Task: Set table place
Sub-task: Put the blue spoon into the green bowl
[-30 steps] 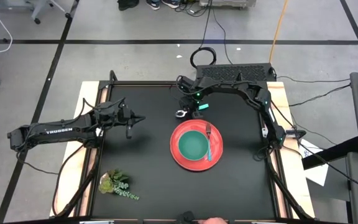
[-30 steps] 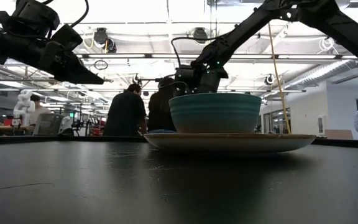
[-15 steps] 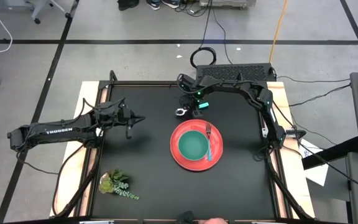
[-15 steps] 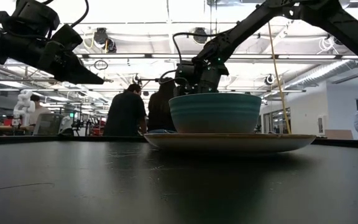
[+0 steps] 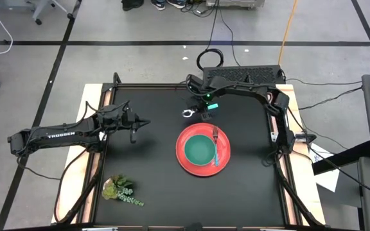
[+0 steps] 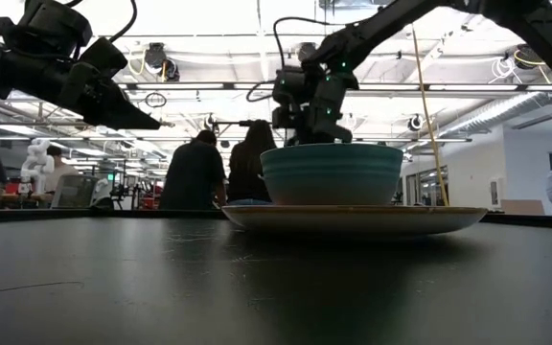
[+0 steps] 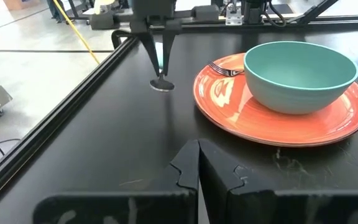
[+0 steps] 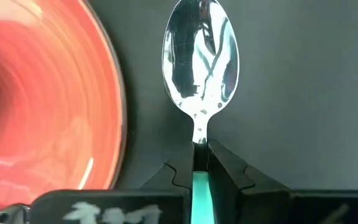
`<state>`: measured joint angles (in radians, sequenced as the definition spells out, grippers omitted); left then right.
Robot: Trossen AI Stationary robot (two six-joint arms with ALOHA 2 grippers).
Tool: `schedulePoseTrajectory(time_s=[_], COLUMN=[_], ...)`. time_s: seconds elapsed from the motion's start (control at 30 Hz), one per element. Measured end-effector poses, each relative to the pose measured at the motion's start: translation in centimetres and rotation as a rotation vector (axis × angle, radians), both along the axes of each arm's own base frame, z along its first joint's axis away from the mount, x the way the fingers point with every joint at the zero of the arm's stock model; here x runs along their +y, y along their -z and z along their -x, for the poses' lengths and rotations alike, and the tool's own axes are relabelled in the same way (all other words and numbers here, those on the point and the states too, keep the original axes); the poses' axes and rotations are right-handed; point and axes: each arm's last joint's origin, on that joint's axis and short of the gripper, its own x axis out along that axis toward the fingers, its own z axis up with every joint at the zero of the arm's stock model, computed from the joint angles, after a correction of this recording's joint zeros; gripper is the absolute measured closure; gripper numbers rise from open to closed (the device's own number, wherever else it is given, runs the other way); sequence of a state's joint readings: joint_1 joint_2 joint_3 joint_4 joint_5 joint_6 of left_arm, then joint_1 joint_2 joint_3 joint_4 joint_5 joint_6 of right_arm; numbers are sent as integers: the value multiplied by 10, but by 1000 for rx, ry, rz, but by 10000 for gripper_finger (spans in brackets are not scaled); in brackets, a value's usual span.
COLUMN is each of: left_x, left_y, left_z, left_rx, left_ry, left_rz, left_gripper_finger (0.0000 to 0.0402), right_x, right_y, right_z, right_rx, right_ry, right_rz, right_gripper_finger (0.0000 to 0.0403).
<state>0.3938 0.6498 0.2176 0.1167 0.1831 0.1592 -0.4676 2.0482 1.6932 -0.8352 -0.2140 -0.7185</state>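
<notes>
The red plate (image 5: 182,160) lies right of the table's middle, with the teal bowl (image 5: 200,149) standing on it. The blue-handled fork (image 5: 216,153) lies on the plate's right part beside the bowl. Beyond the plate's far side my right gripper (image 5: 203,110) is shut on the teal-handled spoon (image 5: 191,113). My left gripper (image 5: 148,122) hangs shut and holds nothing above the table's left part, its fingertips (image 7: 197,163) pointing at the plate. My right gripper pinches the spoon's teal handle (image 8: 201,186) between its two fingers, close to where the metal neck begins. The fingers slant steeply down and lie along the spoon. The spoon's bowl (image 8: 200,62) is its lowest part (image 7: 161,84). Whether the bowl touches the table I cannot tell.
A leafy green sprig (image 5: 121,190) lies near the table's near left corner. Pale wooden strips (image 5: 95,96) run along the left and right sides. Cables and a black box (image 5: 243,74) sit past the far edge. People stand in the room behind.
My right gripper has risen, staying shut on the spoon, and has drifted a little toward the far edge. The spoon's bowl has gone along with it, a short way toward the far edge.
</notes>
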Motion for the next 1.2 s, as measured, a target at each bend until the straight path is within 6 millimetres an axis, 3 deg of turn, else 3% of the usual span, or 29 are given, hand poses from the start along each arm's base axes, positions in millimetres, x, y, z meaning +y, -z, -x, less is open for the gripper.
schedulePoseTrajectory(time_s=[0.23, 0.77, 1.2], left_x=[0, 0, 0], left_y=[0, -1, -1], left_z=[0, 0, 0], left_rx=[-1, -9, -7], left_ry=[-1, -1, -1], left_rz=[2, -1, 0], left_gripper_finger=[387, 387, 387], right_x=[11, 33, 59], right_y=[-18, -23, -66], right_z=[2, 3, 11], right_rx=[-33, 22, -62], right_ry=[-28, -72, -70], right_rz=[-10, -31, 45], right_gripper_finger=[388, 388, 388])
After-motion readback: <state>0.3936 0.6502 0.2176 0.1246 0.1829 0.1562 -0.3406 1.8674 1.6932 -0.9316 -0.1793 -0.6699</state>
